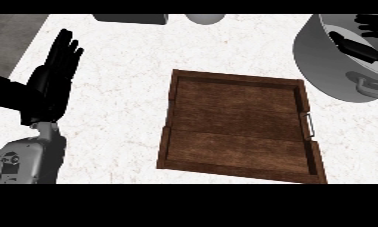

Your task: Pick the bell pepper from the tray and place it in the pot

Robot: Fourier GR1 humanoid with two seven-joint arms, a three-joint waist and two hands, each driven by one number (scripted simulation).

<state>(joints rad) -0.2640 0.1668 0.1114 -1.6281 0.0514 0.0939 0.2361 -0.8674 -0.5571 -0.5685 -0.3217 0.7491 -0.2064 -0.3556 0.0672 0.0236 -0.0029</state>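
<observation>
At the left edge, the left hand [55, 73] rests open above the white speckled counter [118, 121], fingers straight and pointing up the view, its grey forearm coming in from the lower left corner. It holds nothing and touches none of the objects. A darker grey strip [21, 36] runs along the counter's upper left.

Along the top edge sit two partly cropped grey things: a flat dark one [131, 18] and, just to its right, a rounded pale one [204, 18]; what they are cannot be told.

In the middle lies the wooden tray [171, 121], a raised rim round its brown floor and a small metal handle [310, 125] on its right side. No bell pepper shows in it.

At the upper right stands the grey pot [314, 53], close beside the tray's far right corner, a handle [363, 83] on its near rim. The right hand [354, 46] is over the pot's inside, dark fingers reaching down into it. Whether they are curled round anything cannot be told, and the bell pepper itself is not visible anywhere.
</observation>
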